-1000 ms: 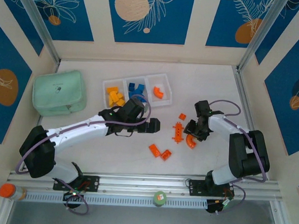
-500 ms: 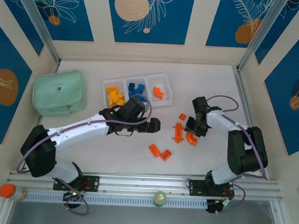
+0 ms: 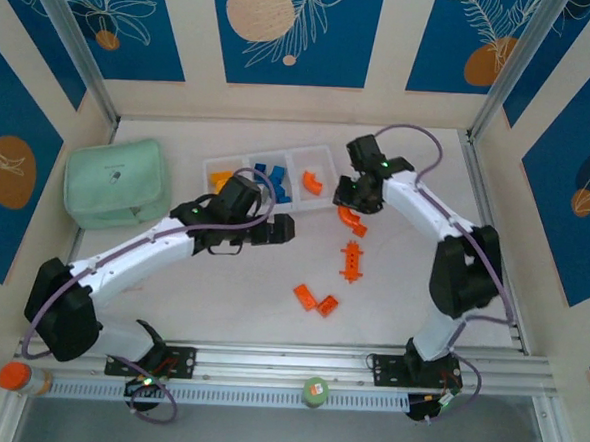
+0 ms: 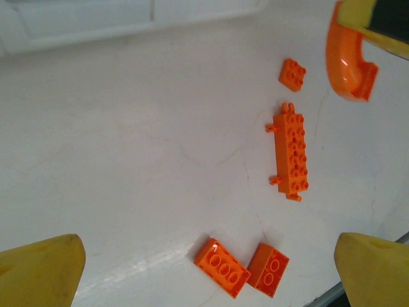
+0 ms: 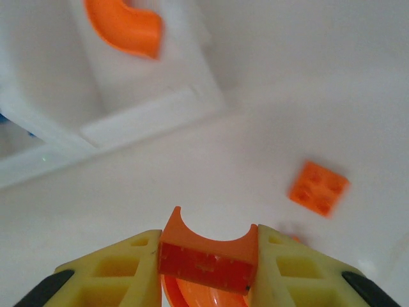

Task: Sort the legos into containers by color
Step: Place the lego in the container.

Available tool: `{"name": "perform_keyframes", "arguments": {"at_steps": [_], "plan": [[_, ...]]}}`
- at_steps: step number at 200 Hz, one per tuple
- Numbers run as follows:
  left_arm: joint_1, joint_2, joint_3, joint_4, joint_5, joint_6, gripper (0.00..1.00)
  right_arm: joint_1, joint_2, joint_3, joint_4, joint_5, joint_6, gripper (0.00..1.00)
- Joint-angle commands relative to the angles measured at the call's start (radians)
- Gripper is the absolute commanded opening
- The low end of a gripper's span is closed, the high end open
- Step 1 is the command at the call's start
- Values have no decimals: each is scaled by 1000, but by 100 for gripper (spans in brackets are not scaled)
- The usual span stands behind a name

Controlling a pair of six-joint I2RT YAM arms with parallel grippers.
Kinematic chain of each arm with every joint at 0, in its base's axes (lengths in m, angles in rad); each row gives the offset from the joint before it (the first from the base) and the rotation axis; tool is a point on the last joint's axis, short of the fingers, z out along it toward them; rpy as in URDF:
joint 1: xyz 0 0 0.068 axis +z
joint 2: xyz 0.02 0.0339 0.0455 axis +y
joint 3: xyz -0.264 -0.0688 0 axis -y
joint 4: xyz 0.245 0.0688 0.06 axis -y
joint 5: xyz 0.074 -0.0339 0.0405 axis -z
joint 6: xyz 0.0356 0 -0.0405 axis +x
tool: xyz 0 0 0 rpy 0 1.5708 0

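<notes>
My right gripper [image 3: 353, 211] is shut on a red-orange arch brick [image 3: 348, 218], held above the table just right of the translucent three-compartment tray [image 3: 325, 200]. In the right wrist view the arch [image 5: 208, 246] sits clamped between the yellow fingers [image 5: 112, 268], with the tray's right compartment ahead holding another arch [image 5: 124, 25]. Yellow bricks [image 3: 222, 184] and blue bricks [image 3: 271, 176] fill the other two compartments. My left gripper [image 3: 279, 230] is open and empty, in front of the tray. On the table lie a studded bar [image 4: 292, 153], two bricks [image 4: 222, 268] and a small square brick [image 4: 293, 73].
A mint-green fabric pouch [image 3: 117, 182] lies left of the tray. The metal rail [image 3: 296, 366] runs along the near edge, with an orange-capped bottle [image 3: 13, 376] at its left end. Patterned walls enclose the table on three sides.
My right gripper has lifted the arch from beside the studded bar and carried it back and left, close to the tray. My left gripper has drawn back left toward the tray.
</notes>
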Motion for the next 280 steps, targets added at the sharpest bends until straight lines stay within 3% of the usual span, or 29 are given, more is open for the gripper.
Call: {"name": "perform_keyframes", "arguments": {"at_steps": [1,120,161,218,280], "plan": [[35,-31,32,-56,-3,36,99,25,126,157,-42,11,-25,32],[140,-54,42,-77,5,69,99,36,750,1033,-270,14,1,33],[145,-68,30,-72,6,72,99,36,756,1022,-257,34,-9,42],[147,-68,57,-67,21,79,99,45,620,980,-216,14,-21,51],[143,-111,-3,-34,46,61,99,51,278,552,-69,-42,-47,55]]}}
